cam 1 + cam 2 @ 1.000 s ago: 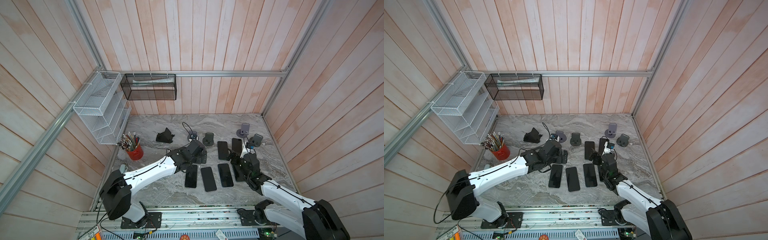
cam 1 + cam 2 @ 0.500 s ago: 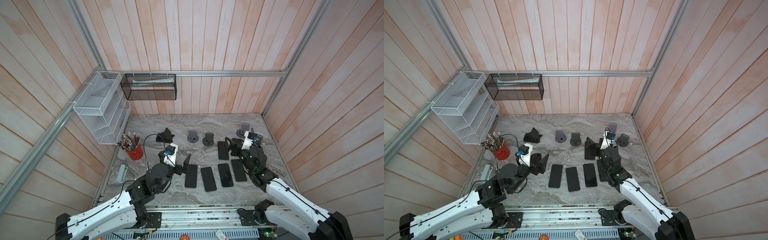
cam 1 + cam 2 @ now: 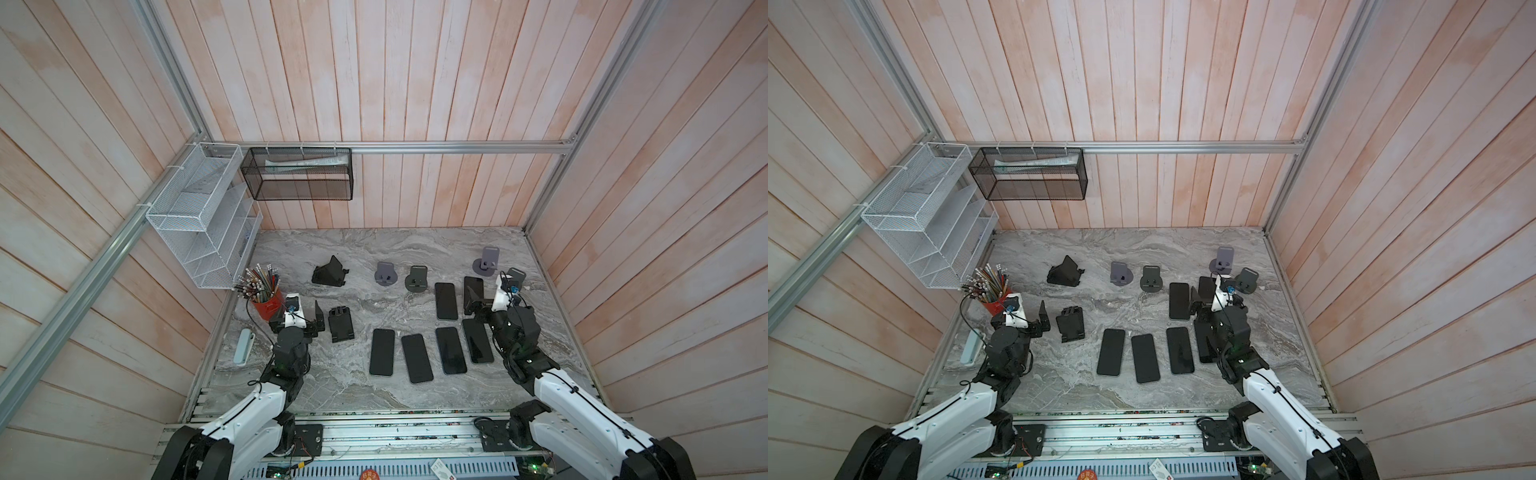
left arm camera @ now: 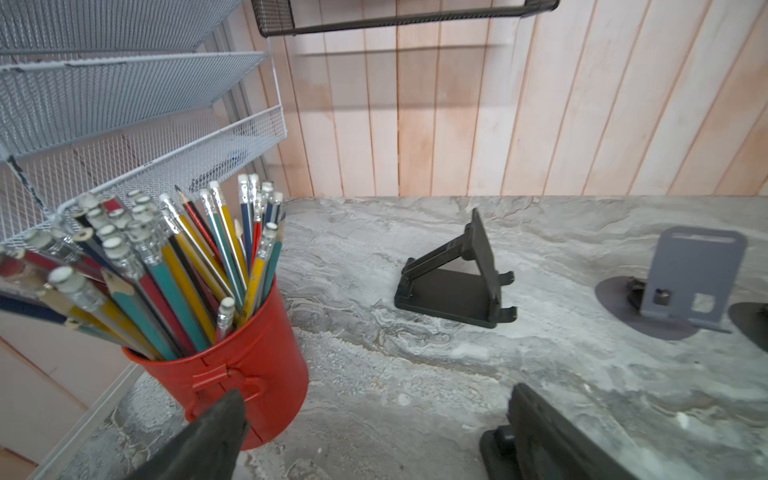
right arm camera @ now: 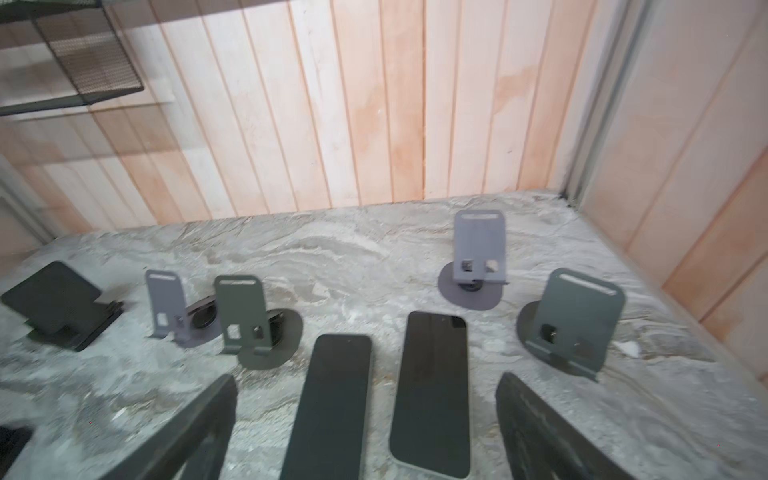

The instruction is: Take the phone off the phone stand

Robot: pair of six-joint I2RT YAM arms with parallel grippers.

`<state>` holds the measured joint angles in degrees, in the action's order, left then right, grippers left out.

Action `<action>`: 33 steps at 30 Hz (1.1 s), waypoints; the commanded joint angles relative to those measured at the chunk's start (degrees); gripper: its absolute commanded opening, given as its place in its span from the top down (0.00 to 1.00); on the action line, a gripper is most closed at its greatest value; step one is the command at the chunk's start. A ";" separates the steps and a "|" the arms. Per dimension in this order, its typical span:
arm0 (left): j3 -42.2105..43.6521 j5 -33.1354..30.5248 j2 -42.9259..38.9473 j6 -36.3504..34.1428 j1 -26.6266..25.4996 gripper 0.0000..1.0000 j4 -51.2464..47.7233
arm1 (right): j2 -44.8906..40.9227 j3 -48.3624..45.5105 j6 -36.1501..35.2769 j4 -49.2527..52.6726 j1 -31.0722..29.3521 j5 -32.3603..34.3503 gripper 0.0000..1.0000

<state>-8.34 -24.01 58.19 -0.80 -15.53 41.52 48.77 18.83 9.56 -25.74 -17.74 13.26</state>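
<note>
Both arms are still over the counter, left fingers (image 4: 216,432) and right fingers (image 5: 199,419) spread wide, holding nothing. Six phones (image 3: 417,358) lie flat on the counter (image 3: 374,249); every stand (image 3: 417,279) looks empty. Removal seems done; only parking the arms remains.

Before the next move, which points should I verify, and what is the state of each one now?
1. Left gripper open, empty: ok.
2. Right gripper open, empty: ok.
3. Four round-base stands empty: ok.
4. Black folding stand empty: ok.
5. Six phones flat on table: ok.
6. Left gripper clear of red pencil cup: cannot tell.
</note>
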 commanded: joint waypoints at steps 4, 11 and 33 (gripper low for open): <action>-2.19 9.02 10.30 -1.19 6.74 0.00 17.50 | -1.96 -2.98 -3.00 -6.23 8.91 -3.77 0.02; -5.72 17.76 17.45 -1.54 11.57 0.00 16.44 | 2.49 -4.41 -5.02 -12.50 11.68 -5.42 0.02; -8.10 24.49 30.19 0.71 15.62 0.00 22.03 | 17.73 -12.36 -10.05 -33.10 17.06 -10.30 0.02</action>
<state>-15.77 -0.78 88.18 -0.56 -0.25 65.06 64.84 7.84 0.32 -51.44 -1.17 3.90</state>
